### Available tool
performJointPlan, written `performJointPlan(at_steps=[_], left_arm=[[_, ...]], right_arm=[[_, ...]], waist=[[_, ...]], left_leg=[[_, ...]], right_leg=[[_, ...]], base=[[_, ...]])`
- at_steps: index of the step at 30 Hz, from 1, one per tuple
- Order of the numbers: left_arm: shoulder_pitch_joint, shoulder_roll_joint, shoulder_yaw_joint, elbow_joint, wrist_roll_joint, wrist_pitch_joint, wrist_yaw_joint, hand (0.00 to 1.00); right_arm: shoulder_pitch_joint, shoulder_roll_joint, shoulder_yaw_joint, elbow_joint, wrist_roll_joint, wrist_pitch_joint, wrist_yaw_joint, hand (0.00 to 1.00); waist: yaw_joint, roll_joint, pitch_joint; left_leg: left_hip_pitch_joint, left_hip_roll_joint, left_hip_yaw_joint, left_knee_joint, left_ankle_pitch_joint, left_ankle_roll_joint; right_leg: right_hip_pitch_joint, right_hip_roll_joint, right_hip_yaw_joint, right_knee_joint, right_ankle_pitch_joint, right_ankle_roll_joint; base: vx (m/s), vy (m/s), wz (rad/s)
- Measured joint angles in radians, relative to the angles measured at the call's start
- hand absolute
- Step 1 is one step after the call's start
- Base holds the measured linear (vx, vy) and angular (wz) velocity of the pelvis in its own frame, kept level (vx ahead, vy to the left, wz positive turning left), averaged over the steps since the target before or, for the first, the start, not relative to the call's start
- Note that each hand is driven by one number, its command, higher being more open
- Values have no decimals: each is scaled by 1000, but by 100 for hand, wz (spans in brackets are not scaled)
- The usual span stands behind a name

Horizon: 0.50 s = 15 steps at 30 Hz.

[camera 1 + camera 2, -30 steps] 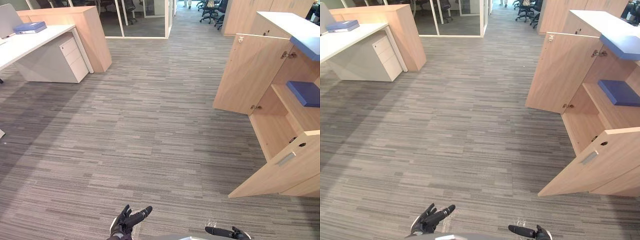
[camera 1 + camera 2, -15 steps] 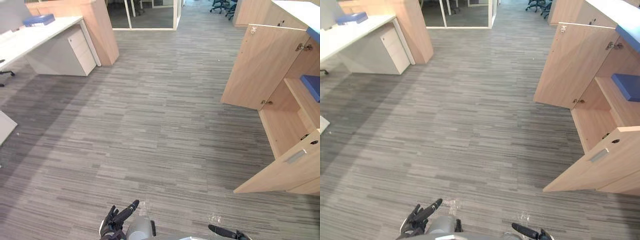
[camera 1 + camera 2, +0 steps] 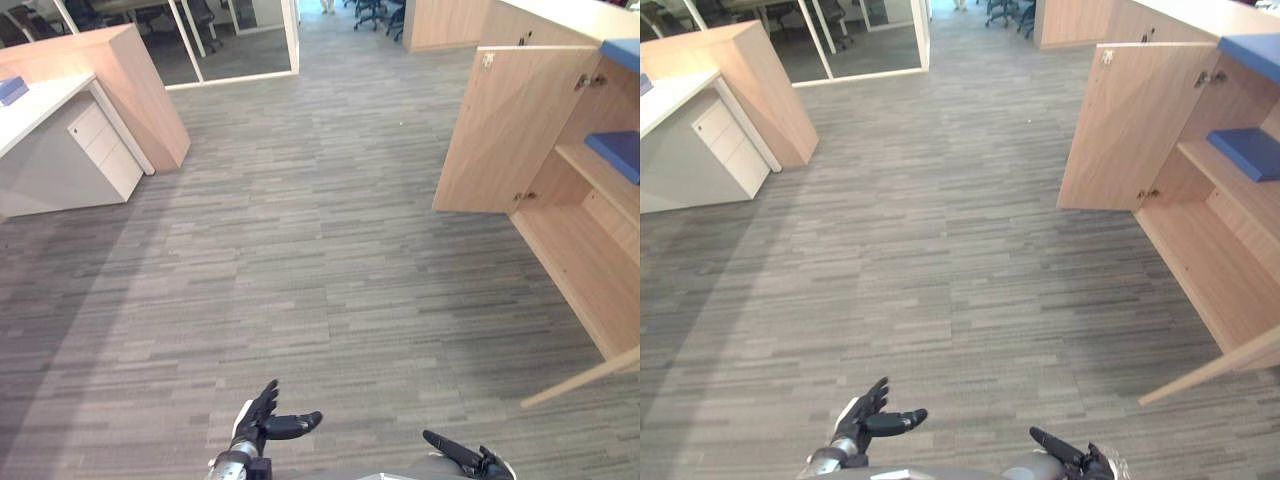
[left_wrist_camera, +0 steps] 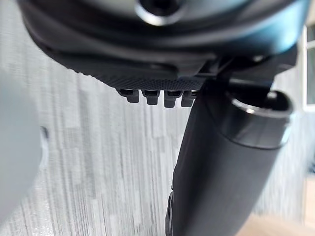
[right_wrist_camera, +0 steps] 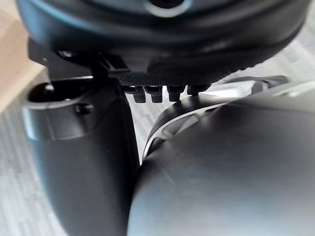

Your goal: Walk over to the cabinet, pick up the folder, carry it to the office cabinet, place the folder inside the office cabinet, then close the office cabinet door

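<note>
Barely a corner of the blue folder [image 3: 8,90] shows, at the left edge in the upper left of the head views: a flat, dark-blue slab lying on the top of the white desk [image 3: 45,108]. Under that desk stands a pale drawer unit [image 3: 98,150], and a light wooden partition [image 3: 120,75] rises just behind it. The folder is well apart from both hands, with a wide stretch of grey striped carpet [image 3: 320,260] between.

At the bottom edge, left of centre, the left hand [image 3: 256,426] hangs over the carpet with its fingers spread wide and the thumb pointing to the right; it holds nothing and touches nothing. Its wrist view looks past the thumb at carpet. At the bottom edge, right of centre, the right hand [image 3: 472,463] shows its thumb pointing to the upper left, with nothing in its grip.

Along the right side stands the office cabinet [image 3: 590,265] in light wood, both doors swung open. The far door [image 3: 500,130] stands upright in the upper right; the edge of the near door [image 3: 585,378] juts in at the lower right. On its inner shelf lies a second blue folder [image 3: 617,153], and another blue item [image 3: 622,50] rests on the cabinet's top.
</note>
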<state>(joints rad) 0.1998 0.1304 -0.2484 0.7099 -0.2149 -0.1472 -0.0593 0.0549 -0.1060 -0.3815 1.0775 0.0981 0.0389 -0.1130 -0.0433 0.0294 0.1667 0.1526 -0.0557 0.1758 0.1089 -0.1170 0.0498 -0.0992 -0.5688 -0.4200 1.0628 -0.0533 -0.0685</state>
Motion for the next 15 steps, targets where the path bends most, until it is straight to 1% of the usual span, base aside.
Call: performJointPlan(at_steps=[1, 2, 3, 4, 5, 6, 7, 8, 9, 10, 11, 12, 13, 14, 15], left_arm=[[-6, -4, -12, -1, 2, 0, -3, 100], [-14, -18, -20, 2, 7, 3, -11, 100], [-19, -26, -20, 5, 6, 6, -14, 100], [-19, -31, -21, 8, 6, 8, -14, 100], [-20, -41, -16, 10, 3, 14, -14, 100], [-21, -43, -13, 12, -1, 17, -14, 100], [-15, -43, -3, 18, -21, 18, -12, 100], [-14, -33, 12, 13, -39, 16, -13, 100], [-23, -33, 31, 35, -45, 17, -11, 100], [-33, -72, 79, 83, -69, 26, 1, 100], [-32, -80, 112, 106, -89, 27, 6, 100], [-34, -84, 134, 123, -94, 27, 8, 100], [-37, -90, 155, 134, -95, 27, 8, 100], [-42, -95, 201, 161, -100, 27, 11, 100], [-43, -93, 222, 172, -104, 26, 14, 100]], right_arm=[[-2, 1, 0, 1, 0, 0, 0, 100], [-6, 5, -1, 1, 0, -2, -1, 100], [-14, 9, 0, -6, 3, -3, -1, 100], [-18, 9, 0, -5, 4, -3, -1, 100], [-24, 16, 0, -9, 8, -2, -1, 100], [-25, 22, 0, -17, 11, -1, -1, 100], [-33, 29, 0, -23, 16, -1, -2, 100], [-31, 41, -2, -20, 21, -1, -4, 100], [-35, 40, -16, -17, 22, 0, -4, 100], [-48, 23, -31, -16, 21, 4, -2, 100], [-48, 25, -34, -23, 21, -1, -3, 100], [-47, 28, -44, -22, 21, 1, -1, 100], [-45, 32, -55, -22, 21, 2, -1, 100], [-33, 45, -92, -18, 24, 7, -3, 100], [-25, 52, -109, -15, 26, 7, -3, 100]], waist=[[-1, 4, 2], [1, 13, 8], [-2, 16, 30], [-4, 16, 42], [-4, 15, 55], [-4, 15, 58], [-4, 10, 61], [-4, -19, 62], [-7, -16, 69], [11, 16, 74], [6, 25, 71], [0, 26, 71], [-2, 25, 71], [-7, 21, 72], [-9, 16, 72]], left_leg=[[20, 8, -6, -12, 0, 0], [48, 28, -21, -27, 0, 0], [77, 48, -24, -29, 0, 0], [94, 56, -27, -29, 0, 0], [119, 71, -31, -34, -2, -2], [128, 79, -31, -41, -5, -5], [142, 92, -24, -54, -23, -33], [167, 88, -21, -72, -65, -75], [188, 95, -20, -81, -97, -101], [212, 131, 11, -80, -102, -108], [213, 149, 22, -68, -104, -105], [219, 165, 27, -56, -104, -105], [219, 176, 31, -38, -104, -105], [198, 212, 28, 66, -106, -109], [177, 229, 24, 136, -107, -112]], right_leg=[[-7, 32, -32, 2, -53, 29], [-29, 94, -90, -36, -131, 62], [-38, 148, -142, -133, -171, 87], [-41, 170, -161, -191, -180, 90], [-65, 208, -172, -314, -182, 93], [-81, 224, -172, -378, -175, 104], [-105, 253, -171, -537, -121, 129], [-115, 264, -166, -676, 0, 95], [-113, 273, -156, -662, 44, 21], [-117, 305, -153, -628, -1, 34], [-127, 318, -151, -585, -53, 23], [-126, 326, -156, -558, -91, 20], [-121, 329, -162, -544, -112, 17], [-85, 350, -181, -543, -156, 12], [-67, 363, -186, -554, -168, 9]], base=[[330, 35, 13], [313, -44, 12], [299, -77, 14], [277, -142, 12], [246, -200, 7], [272, -292, 18], [258, -338, 26], [167, -238, 28], [275, -265, -16], [312, -249, -34], [435, -368, -38], [319, -284, -4], [341, -307, 12], [277, -255, 12], [367, -378, 13]])
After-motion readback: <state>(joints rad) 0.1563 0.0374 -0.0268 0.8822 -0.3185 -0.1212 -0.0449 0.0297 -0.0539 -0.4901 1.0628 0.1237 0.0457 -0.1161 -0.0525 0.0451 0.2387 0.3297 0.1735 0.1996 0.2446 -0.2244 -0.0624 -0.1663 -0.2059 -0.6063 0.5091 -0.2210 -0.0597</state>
